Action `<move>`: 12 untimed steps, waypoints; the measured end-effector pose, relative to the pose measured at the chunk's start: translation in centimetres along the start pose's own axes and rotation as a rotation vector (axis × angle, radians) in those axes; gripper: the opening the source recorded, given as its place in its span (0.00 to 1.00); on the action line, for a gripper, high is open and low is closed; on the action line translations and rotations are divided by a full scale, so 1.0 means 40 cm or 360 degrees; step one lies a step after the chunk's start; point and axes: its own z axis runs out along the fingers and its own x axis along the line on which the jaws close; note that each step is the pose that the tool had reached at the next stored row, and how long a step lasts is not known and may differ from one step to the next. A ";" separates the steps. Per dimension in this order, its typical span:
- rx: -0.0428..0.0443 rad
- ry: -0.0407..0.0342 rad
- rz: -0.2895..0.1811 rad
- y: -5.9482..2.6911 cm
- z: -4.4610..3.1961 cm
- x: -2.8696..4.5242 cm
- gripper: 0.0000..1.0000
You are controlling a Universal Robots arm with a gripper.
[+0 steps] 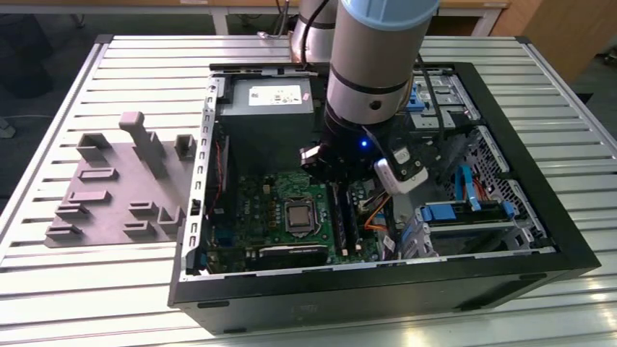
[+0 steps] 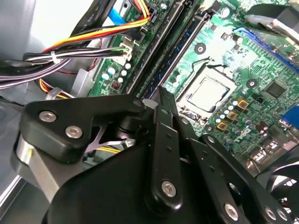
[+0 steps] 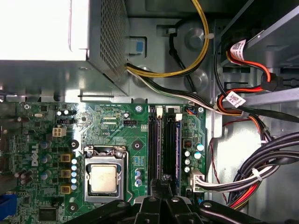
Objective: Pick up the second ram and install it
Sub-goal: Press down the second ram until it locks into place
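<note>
A thin blue ram (image 3: 177, 144) stands seated on edge in one of the long black socket rails (image 3: 153, 140) of the green motherboard (image 3: 107, 121), beside the processor socket (image 3: 103, 177). In the second wrist view the ram (image 2: 175, 53) runs away from my fingertips. My gripper (image 3: 163, 183) hangs low over the near end of those rails, its fingers (image 2: 161, 112) pressed together with nothing visible between them. In the exterior view the gripper (image 1: 337, 182) is down inside the open computer case (image 1: 540, 238), above the rails.
A grey moulded tray (image 1: 106, 195) with upright pegs lies on the slatted table at the exterior view's left. Bundled cables (image 3: 243, 182) run close beside the rails. The power supply box (image 1: 270, 108) and blue drive brackets (image 1: 463, 210) crowd the case.
</note>
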 end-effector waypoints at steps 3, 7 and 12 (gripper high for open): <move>0.0000 0.0000 0.0000 0.000 0.000 -0.001 0.13; 0.0000 0.0000 0.0000 0.000 0.008 -0.005 0.13; 0.0000 0.0000 0.0000 -0.001 0.025 -0.007 0.13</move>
